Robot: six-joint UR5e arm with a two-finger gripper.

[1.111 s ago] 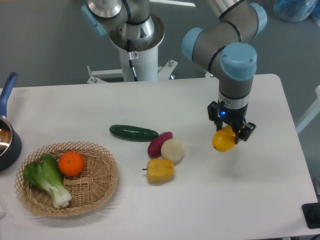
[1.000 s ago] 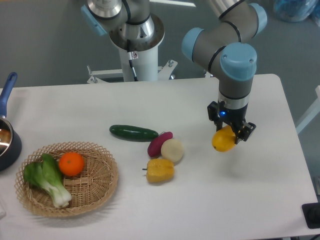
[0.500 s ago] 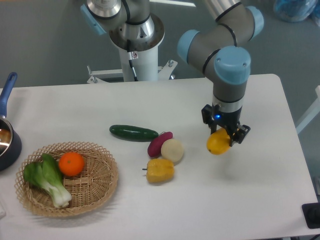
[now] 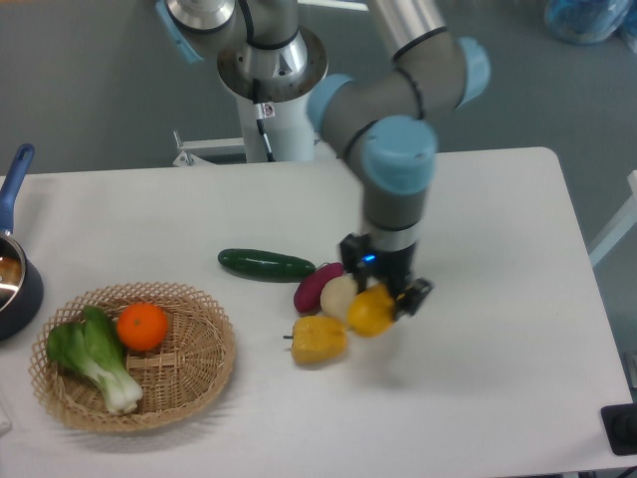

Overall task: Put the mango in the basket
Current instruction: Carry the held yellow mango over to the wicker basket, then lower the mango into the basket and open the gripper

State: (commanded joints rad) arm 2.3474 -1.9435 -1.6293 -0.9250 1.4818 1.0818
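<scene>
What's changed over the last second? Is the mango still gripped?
Yes. The gripper has carried the mango left, from the right side of the table toward the basket; it now hangs by the yellow pepper. Everything else stayed put.

This looks like a robot lab, not a home. A big grey and blue robot arm (image 4: 398,159) stands on a white post (image 4: 284,124) bolted behind a plain white table (image 4: 518,398). The floor is bare grey. Pretend food lies on the table like test things: a cucumber (image 4: 266,264), a yellow pepper (image 4: 318,340), and a basket (image 4: 199,378) with an orange (image 4: 142,326)
</scene>
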